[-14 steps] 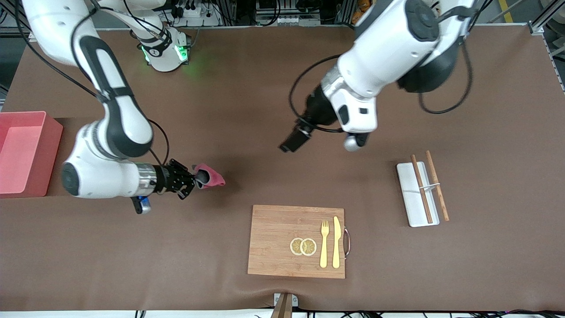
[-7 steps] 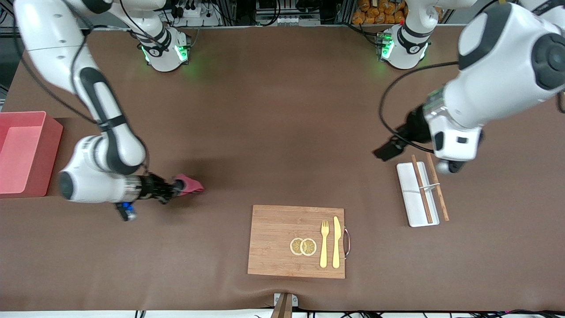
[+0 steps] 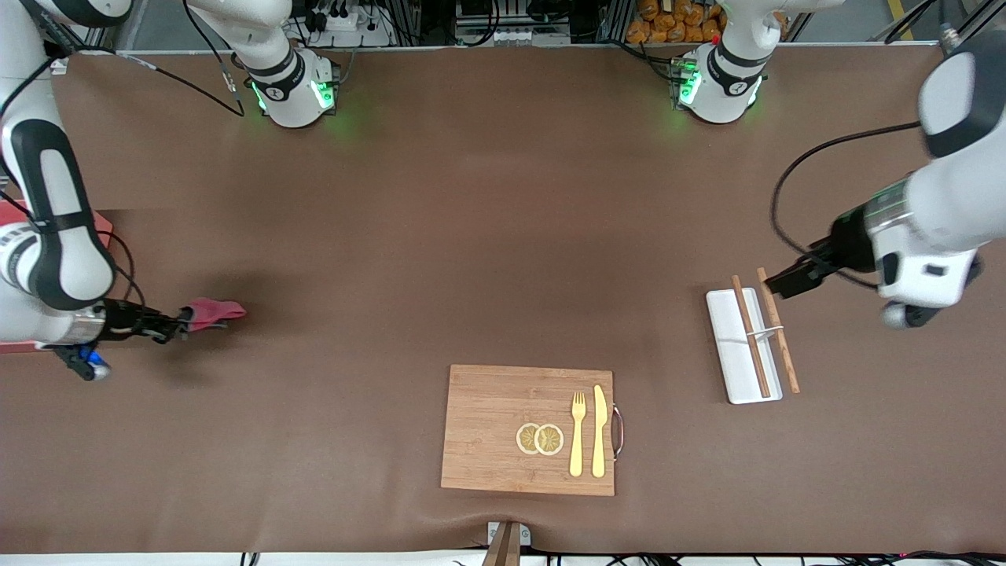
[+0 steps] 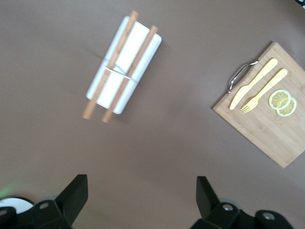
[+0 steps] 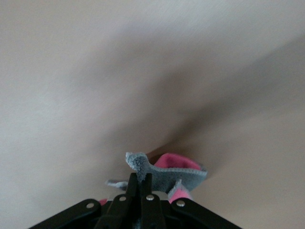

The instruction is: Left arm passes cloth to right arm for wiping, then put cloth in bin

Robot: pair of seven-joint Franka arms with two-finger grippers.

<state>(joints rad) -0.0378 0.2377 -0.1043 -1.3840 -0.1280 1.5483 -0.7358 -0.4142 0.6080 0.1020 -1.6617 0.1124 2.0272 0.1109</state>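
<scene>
My right gripper (image 3: 179, 321) is shut on the cloth (image 3: 214, 312), a small magenta-pink piece with a dark grey side, low over the table toward the right arm's end. In the right wrist view the shut gripper (image 5: 141, 179) pinches a grey corner, and the cloth (image 5: 183, 174) hangs past the tips. The salmon-pink bin (image 3: 9, 212) is mostly hidden by the right arm at the table's edge. My left gripper (image 3: 908, 314) is open and empty, over the table beside the white tray; in the left wrist view it (image 4: 140, 198) has nothing between its fingers.
A wooden cutting board (image 3: 487, 424) with a fork, a knife and lemon slices lies near the front camera; it also shows in the left wrist view (image 4: 267, 129). A white tray (image 3: 731, 362) carrying two chopsticks lies toward the left arm's end, and shows in the left wrist view (image 4: 126, 59).
My right gripper has carried the cloth across the table toward the bin. My left arm has swung away from the middle toward its own end, past the white tray.
</scene>
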